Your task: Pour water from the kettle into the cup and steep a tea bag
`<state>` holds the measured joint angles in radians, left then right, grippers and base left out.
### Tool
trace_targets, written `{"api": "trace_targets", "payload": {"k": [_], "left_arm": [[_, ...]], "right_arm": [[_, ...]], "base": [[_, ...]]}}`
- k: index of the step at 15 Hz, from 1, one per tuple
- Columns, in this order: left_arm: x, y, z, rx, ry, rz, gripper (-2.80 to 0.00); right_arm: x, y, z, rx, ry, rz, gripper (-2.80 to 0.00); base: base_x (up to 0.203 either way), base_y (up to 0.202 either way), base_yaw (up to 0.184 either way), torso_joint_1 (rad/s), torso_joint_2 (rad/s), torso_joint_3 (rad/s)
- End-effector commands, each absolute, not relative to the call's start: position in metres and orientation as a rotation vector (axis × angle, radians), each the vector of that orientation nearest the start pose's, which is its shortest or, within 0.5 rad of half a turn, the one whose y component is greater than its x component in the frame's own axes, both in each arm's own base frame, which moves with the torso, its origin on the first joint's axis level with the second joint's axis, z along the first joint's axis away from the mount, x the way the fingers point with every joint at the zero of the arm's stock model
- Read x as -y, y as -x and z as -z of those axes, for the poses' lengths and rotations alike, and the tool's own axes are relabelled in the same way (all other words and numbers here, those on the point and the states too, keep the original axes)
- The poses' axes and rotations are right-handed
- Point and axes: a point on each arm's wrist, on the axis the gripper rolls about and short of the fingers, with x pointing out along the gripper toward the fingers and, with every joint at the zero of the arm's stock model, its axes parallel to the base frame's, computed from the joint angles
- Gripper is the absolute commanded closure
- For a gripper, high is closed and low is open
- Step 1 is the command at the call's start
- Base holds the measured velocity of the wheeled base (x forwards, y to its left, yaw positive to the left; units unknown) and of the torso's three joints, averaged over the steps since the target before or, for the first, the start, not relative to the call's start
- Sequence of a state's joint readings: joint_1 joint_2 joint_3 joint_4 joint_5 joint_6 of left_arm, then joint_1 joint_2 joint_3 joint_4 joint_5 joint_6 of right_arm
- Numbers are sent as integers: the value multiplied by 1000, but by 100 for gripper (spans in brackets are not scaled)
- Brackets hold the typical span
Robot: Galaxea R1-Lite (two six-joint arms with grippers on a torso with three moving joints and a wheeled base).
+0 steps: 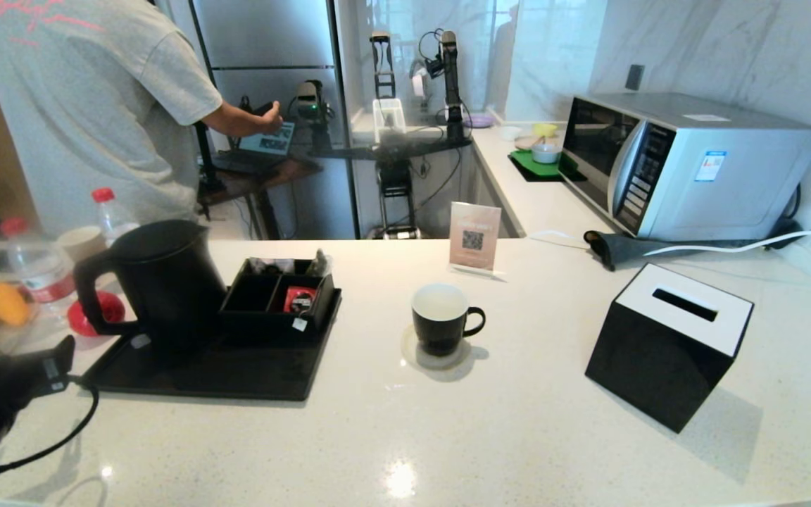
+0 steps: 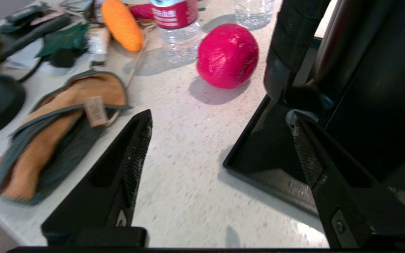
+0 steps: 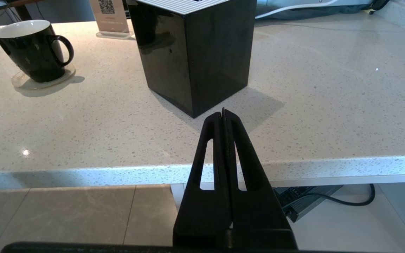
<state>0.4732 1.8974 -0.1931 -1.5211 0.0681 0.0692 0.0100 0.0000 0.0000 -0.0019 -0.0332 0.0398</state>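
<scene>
the kettle [image 1: 162, 274] stands on the black tray [image 1: 236, 373] at the counter's left. the cup [image 1: 441, 317] sits mid-counter on a coaster. the left gripper [image 2: 220, 147] hovers by the tray corner, fingers spread wide. the right gripper [image 3: 223, 114] is parked below the counter edge, pressed together.

Ahead of our left gripper [image 2: 220, 119], bare counter lies between the fingertips; the tray [image 2: 258, 168] edge and kettle [image 2: 364, 70] block one finger [image 2: 304, 154], a red ball [image 2: 227, 55] and bottle [image 2: 178, 24] stand beyond
</scene>
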Motion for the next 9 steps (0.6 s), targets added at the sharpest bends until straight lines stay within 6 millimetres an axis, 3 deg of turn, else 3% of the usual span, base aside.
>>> {"api": "trace_targets", "payload": {"k": [1,9], "left_arm": [[-120,-243,-75,-167,-40,-518,-280],[-131,-291,-71,-89,-61,-490,-280]], "right_arm": [[1,23,-76,3,-40,23,0],[1,23,-76,4,-40,23,0]], "base": [[0,0,0,0,0,0],[0,0,0,0,0,0]]}}
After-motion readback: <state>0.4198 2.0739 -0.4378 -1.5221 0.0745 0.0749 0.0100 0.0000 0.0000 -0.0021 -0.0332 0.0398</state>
